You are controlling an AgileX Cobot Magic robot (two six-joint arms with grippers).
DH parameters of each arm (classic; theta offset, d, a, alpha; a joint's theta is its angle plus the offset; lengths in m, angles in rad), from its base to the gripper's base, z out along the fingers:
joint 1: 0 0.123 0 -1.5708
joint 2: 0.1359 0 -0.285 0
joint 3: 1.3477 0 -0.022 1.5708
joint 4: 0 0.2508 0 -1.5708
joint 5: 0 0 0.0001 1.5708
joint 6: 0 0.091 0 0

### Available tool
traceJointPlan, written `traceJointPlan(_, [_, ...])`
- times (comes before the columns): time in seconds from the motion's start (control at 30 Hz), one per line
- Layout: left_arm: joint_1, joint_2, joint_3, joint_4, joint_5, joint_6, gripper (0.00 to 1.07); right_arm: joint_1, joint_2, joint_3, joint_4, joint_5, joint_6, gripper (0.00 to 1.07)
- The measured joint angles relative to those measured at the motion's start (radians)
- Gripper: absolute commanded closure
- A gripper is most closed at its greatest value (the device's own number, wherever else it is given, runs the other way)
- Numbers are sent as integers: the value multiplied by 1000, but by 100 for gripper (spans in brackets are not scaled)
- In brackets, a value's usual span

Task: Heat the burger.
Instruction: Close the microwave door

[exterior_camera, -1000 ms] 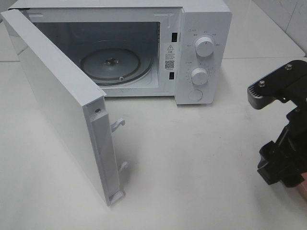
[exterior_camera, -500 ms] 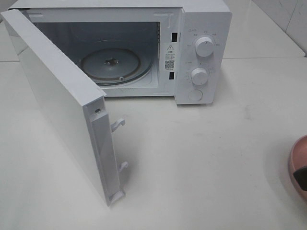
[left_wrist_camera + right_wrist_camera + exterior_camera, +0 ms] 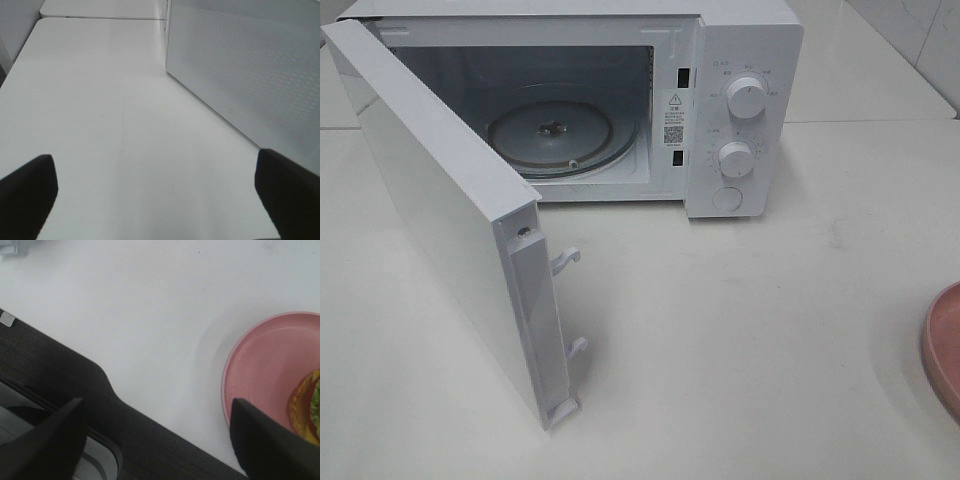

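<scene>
The burger [image 3: 306,407] shows only in the right wrist view, cut off by the picture's edge: golden bun rim, green lettuce and a red layer. It lies on the pink plate [image 3: 265,365]. My right gripper [image 3: 160,440] hangs above the table beside the plate, open, with nothing between its dark fingers [image 3: 262,440]. One finger overlaps the plate's rim in that picture. My left gripper [image 3: 155,195] is open wide over bare table next to the microwave door [image 3: 250,75]. Neither gripper appears in the exterior high view, where only a sliver of the pink plate [image 3: 945,345] shows at the right edge.
The white microwave [image 3: 740,100] stands at the back with its door [image 3: 450,220] swung far out toward the front left. Its glass turntable [image 3: 560,135] holds nothing. A dark strip [image 3: 75,375] runs along the table's edge in the right wrist view.
The right arm has left the exterior high view toward the right. The pink plate's edge, first covered by the arm, now shows there. The microwave has not moved.
</scene>
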Motion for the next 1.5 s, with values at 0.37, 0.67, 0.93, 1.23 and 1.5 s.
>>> traceJointPlan(0.37, [0,0,0,0,0,0,7,-131,-179,40,50,-23,-50,31])
traceJointPlan(0.67, [0,0,0,0,0,0,7,-317,-371,47,79,-26,-97,31])
traceJointPlan(0.93, [0,0,0,0,0,0,7,-429,-480,47,80,-29,-97,32])
traceJointPlan(1.23, [0,0,0,0,0,0,7,-458,-480,47,80,-29,-97,32])
traceJointPlan(1.5, [0,0,0,0,0,0,7,-458,-480,47,80,-29,-97,32])
